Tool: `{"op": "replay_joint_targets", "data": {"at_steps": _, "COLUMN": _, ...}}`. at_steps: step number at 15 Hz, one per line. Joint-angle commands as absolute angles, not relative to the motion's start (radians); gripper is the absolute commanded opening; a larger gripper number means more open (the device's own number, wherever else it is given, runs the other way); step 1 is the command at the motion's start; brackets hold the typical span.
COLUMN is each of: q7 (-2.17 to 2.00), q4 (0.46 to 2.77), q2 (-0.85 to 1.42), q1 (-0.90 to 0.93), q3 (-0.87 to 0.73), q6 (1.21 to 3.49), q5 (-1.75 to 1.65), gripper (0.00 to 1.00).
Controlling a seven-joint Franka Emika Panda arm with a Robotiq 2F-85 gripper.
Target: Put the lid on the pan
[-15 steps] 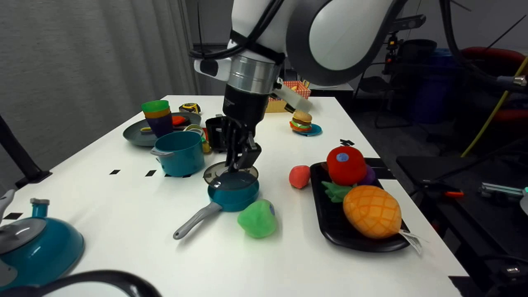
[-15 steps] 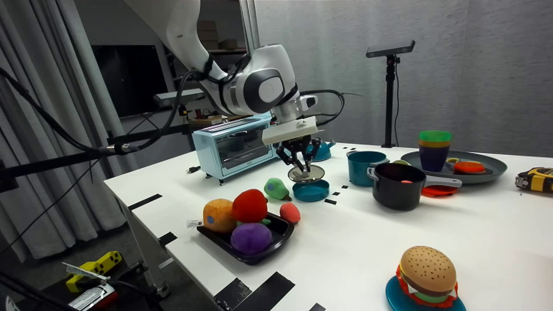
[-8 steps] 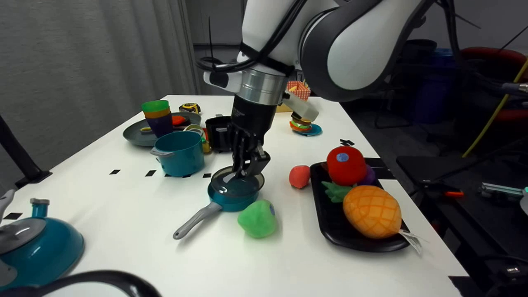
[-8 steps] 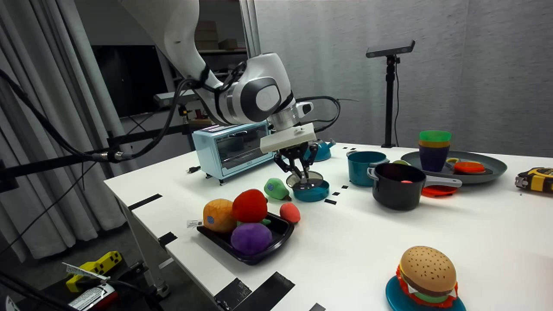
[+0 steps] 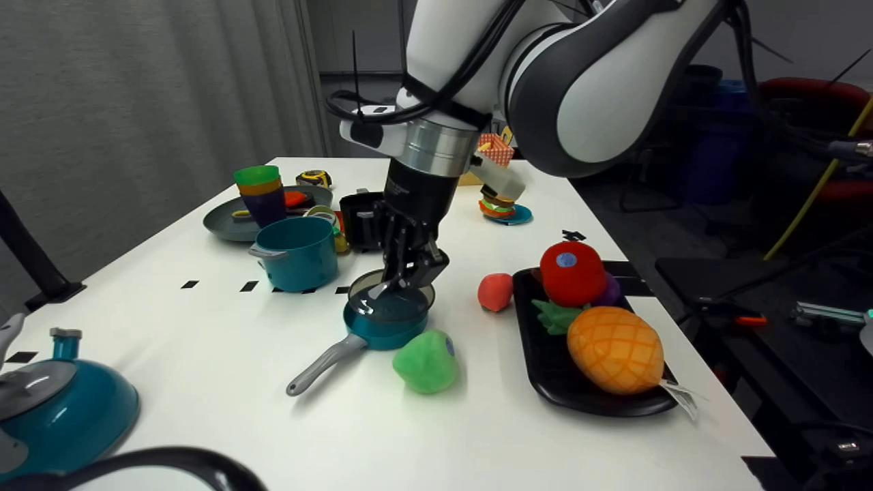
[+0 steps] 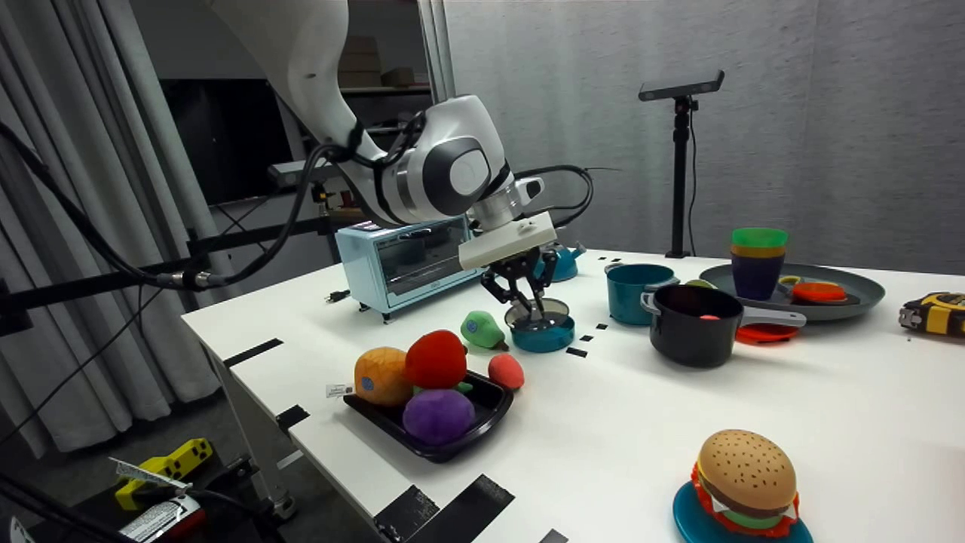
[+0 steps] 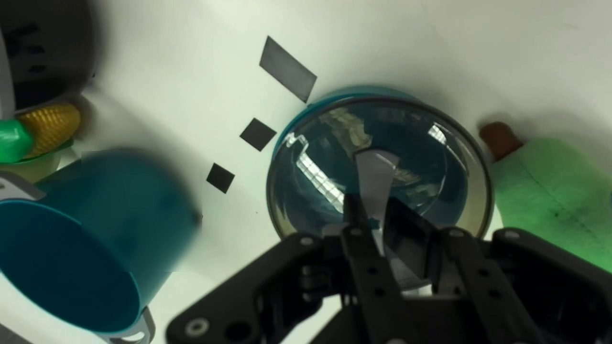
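Observation:
The small teal pan (image 5: 387, 334) stands on the table with its grey handle (image 5: 327, 365) pointing toward the camera in an exterior view. The round glass lid (image 5: 382, 307) with a dark rim is over the pan, slightly tilted and a little off centre. In an exterior view the pan (image 6: 543, 338) shows just under the lid (image 6: 556, 308). My gripper (image 6: 534, 311) is shut on the lid's grey grip. In the wrist view the gripper (image 7: 374, 212) pinches that grip (image 7: 376, 174), and a teal pan edge (image 7: 354, 91) shows beyond the lid. I cannot tell whether lid and pan touch.
A green plush pear (image 5: 426, 361) lies close beside the pan. A larger teal pot (image 5: 298, 254) and a short black pot (image 6: 693, 324) stand nearby. A black tray (image 5: 545, 368) of plush produce, a red plush (image 5: 495, 292), a kettle (image 5: 82, 402) and a toaster oven (image 6: 415, 260) are around.
My gripper has come down with the lid and moved right in an exterior view, bringing the lid over the pan. In the last half second it moved only slightly and the lid's tilt changed.

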State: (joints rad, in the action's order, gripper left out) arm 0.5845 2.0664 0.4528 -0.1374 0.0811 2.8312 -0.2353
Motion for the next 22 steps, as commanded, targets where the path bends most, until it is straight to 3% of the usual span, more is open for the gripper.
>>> {"op": "replay_joint_targets", "data": {"at_steps": 1, "q7": 0.591, "q4": 2.071, "q2": 0.46, "q1": -0.126, "q3": 0.056, "q6": 2.883, "q5": -0.282, "gripper": 0.04}}
{"op": "replay_joint_targets", "data": {"at_steps": 22, "q7": 0.543, "q4": 2.086, "q2": 0.515, "q1": -0.137, "q3": 0.05, "q6": 3.053, "q5": -0.327, "gripper": 0.04}}
